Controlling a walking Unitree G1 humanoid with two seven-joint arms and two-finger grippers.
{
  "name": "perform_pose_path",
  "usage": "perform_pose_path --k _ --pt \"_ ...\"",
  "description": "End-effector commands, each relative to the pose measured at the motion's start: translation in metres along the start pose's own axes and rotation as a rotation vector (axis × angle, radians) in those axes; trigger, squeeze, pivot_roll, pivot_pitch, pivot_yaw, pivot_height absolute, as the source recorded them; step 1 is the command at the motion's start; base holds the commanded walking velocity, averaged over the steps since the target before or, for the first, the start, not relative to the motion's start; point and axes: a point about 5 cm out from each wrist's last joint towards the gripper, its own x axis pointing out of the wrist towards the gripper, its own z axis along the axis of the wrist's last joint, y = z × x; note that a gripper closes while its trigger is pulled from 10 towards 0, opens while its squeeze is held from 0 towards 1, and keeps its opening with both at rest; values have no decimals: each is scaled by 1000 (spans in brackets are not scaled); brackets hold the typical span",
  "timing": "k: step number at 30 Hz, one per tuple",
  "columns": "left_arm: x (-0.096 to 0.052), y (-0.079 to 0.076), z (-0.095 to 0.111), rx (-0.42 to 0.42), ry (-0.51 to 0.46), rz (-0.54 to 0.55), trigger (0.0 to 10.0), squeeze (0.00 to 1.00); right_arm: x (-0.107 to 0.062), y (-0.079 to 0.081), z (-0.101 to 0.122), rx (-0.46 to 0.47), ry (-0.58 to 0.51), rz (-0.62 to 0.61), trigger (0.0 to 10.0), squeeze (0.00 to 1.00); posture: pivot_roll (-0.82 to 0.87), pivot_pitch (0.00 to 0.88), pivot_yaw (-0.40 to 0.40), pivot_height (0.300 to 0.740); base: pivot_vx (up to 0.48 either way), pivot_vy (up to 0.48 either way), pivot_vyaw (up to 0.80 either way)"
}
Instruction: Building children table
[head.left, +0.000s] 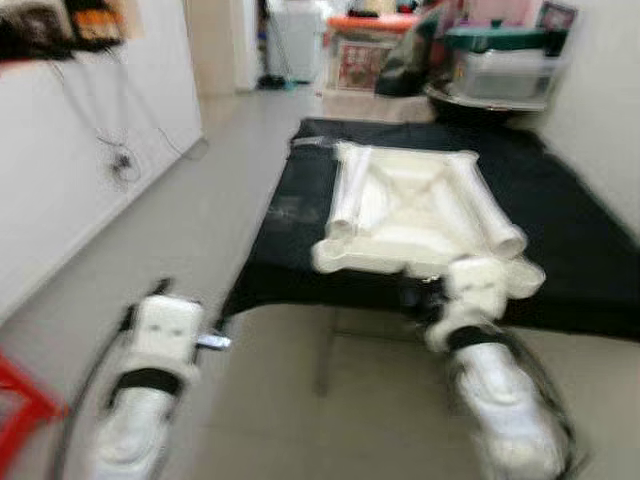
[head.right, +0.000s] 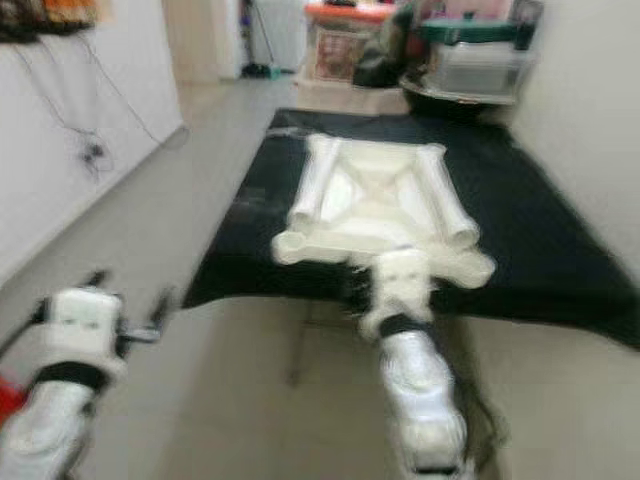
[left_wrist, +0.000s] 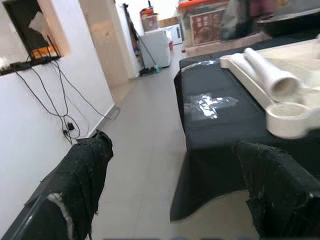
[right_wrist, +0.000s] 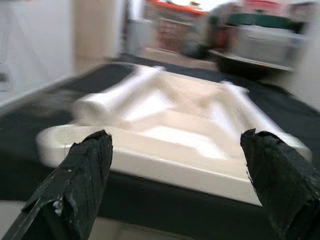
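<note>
Fingers (right_wrist: 85, 185) of right gripper (right_wrist: 177, 185) spread wide before white tabletop (head.left: 410, 215) lying mid-frame on black cloth (head.left: 570, 230), probably stiff, light, slippery, best gripped at near rim; left gripper (left_wrist: 185, 195) likewise open.

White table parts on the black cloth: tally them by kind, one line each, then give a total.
Upturned white tabletop: 1
Loose white leg tubes lying on it, one by the left edge and one by the right edge: 2
Total: 3
The head views are blurred, so smaller pieces cannot be ruled out. Both parts kinds sit on the black cloth.
</note>
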Motion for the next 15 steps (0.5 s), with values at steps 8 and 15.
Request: perform_pose_path --k 8,15 --pt "3 -6 2 -13 -15 -27 10000 0 1 -11 -5 -12 31 -48 10000 0 63 0 -70 740 367 0 -492" --pt "5 -5 3 -17 -24 -16 10000 0 2 -11 1 -22 -8 -51 10000 0 62 0 -71 740 129 0 -64"
